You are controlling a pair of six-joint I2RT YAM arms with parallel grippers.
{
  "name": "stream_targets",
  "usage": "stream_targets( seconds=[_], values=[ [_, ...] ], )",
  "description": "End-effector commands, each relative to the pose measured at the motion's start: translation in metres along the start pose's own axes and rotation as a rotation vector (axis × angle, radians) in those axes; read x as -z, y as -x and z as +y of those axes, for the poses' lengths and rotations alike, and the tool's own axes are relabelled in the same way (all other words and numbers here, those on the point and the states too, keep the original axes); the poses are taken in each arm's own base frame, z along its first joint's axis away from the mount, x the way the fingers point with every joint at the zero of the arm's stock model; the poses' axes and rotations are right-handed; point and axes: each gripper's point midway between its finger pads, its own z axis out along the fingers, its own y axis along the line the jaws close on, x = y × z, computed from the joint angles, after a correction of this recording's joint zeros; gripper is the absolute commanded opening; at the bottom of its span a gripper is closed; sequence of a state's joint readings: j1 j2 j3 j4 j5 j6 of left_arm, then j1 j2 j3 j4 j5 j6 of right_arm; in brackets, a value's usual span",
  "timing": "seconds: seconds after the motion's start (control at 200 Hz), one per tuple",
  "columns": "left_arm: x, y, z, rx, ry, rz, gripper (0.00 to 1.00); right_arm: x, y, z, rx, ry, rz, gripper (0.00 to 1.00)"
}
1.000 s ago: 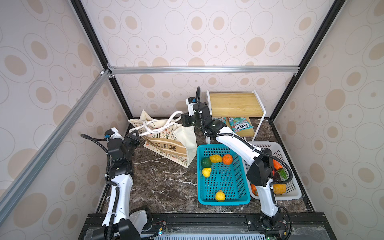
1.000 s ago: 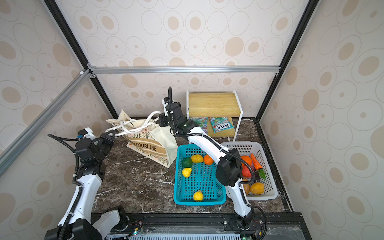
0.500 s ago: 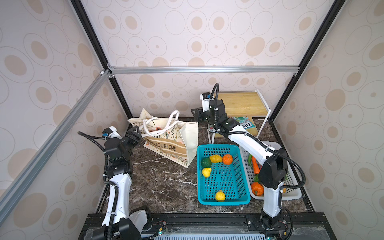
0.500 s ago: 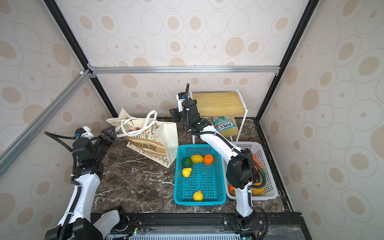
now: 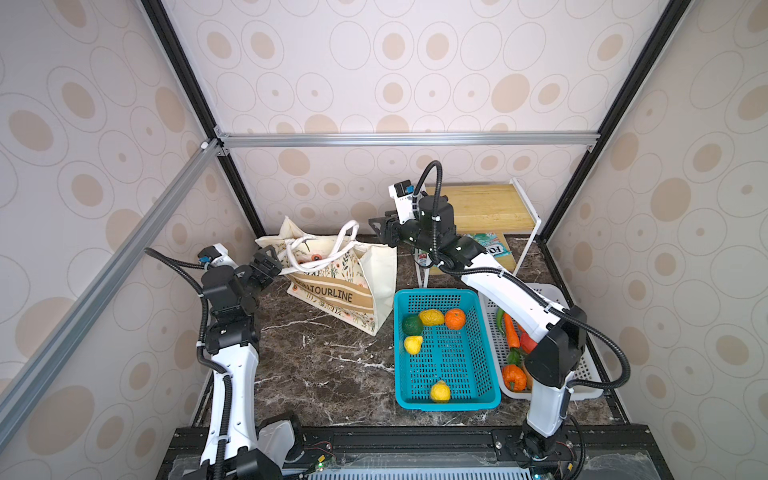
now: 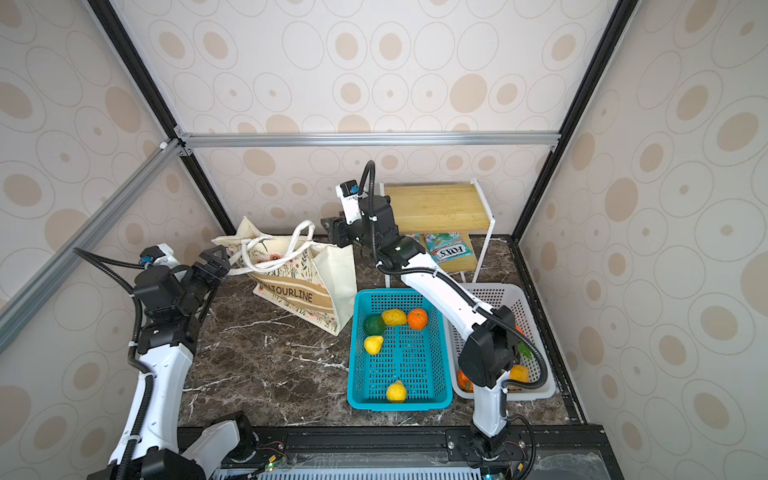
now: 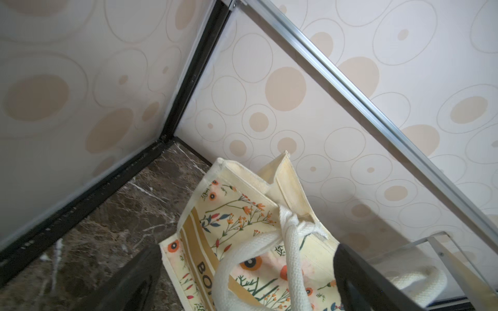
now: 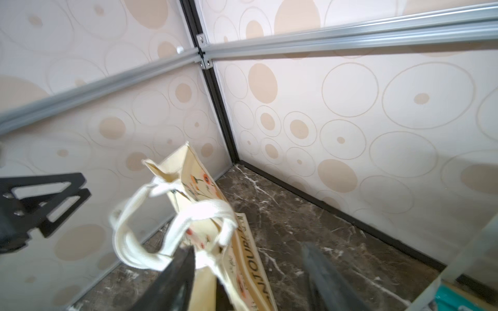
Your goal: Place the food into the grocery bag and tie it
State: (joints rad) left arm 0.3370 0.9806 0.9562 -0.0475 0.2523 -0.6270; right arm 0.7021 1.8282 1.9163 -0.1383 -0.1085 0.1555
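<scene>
Teal basket (image 5: pixel 446 402) beside grocery bag (image 5: pixel 332 291)

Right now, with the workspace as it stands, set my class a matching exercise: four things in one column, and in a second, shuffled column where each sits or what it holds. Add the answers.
Column one
1. cream floral canvas tote bag
2. teal plastic mesh basket
3. white plastic mesh basket
4. teal "FOXS" packet

Column two
A. lies on the lower shelf of the white-framed wooden rack
B. holds a long orange carrot
C. stands on the dark marble tabletop, left of both baskets
D. holds three yellow lumpy fruits

Pairs: 1-C, 2-D, 3-B, 4-A
</scene>
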Motion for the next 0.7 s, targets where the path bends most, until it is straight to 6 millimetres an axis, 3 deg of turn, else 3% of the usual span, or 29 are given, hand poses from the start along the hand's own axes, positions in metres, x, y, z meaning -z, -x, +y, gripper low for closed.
stream_targets(
  seconds=[0.0,0.06,0.165,0.29,0.395,0.565,0.69],
  values=[
    [0.027,0.025,-0.011,-0.136,0.023,-0.055,0.99,0.049,0.032,0.005,0.046,-0.047,-0.028,0.92],
    [0.035,0.021,-0.016,-0.149,-0.006,-0.055,0.99,0.066,0.023,0.003,0.063,-0.068,0.01,1.0],
    [0.048,0.001,-0.021,-0.122,-0.089,-0.052,0.99,0.101,-0.001,-0.007,0.096,-0.138,0.061,0.99],
    [0.058,-0.026,-0.012,-0.116,-0.119,-0.049,0.99,0.149,-0.039,-0.032,0.141,-0.266,0.086,0.99],
    [0.055,-0.053,0.006,-0.104,-0.092,-0.011,0.99,0.186,-0.078,-0.059,0.165,-0.378,0.108,0.99],
    [0.039,-0.118,0.04,-0.089,-0.024,0.084,0.99,0.24,-0.148,-0.135,0.046,-0.647,0.166,0.99],
    [0.03,-0.171,0.031,-0.116,-0.038,0.153,0.99,0.283,-0.189,-0.192,-0.067,-0.872,0.173,0.99]
  ],
)
